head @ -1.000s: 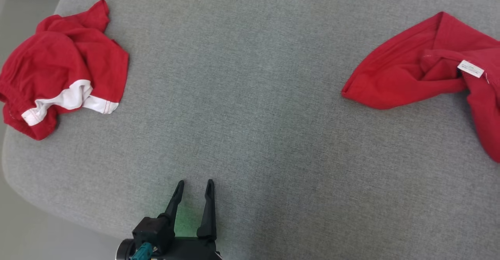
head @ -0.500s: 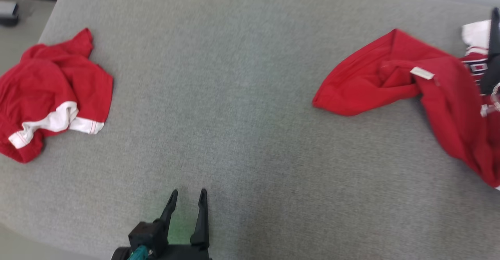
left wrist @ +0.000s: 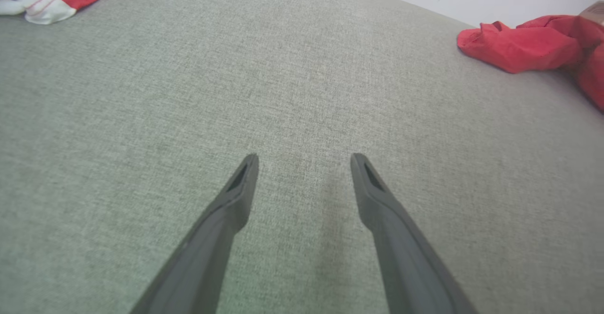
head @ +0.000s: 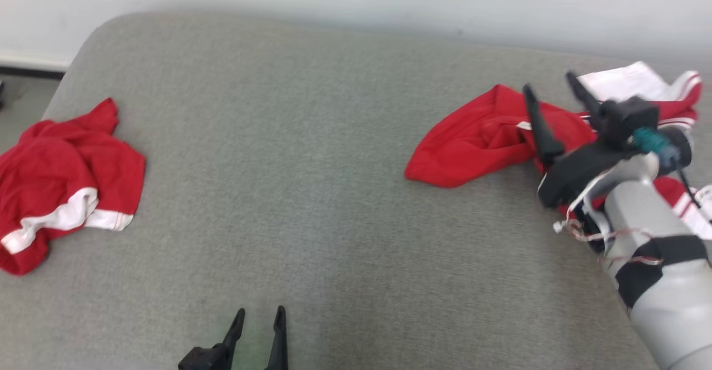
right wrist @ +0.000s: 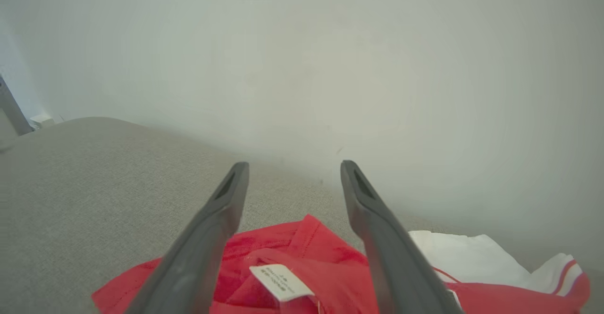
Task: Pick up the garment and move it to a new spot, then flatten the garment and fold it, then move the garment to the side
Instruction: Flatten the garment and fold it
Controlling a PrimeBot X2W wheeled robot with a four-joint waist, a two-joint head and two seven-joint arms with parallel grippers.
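As the head view looks down, the shirt lies crumpled at two o'clock on the couch. The right gripper is wide open above it, holding nothing. The left gripper is open at six o'clock. In the left wrist view, the shirt is far off at two o'clock. In the right wrist view, its tag sits at six o'clock. A pinch might catch only the tag, so the shirt could slip.

There are two red-and-white garments, one grey cushion and two grippers.
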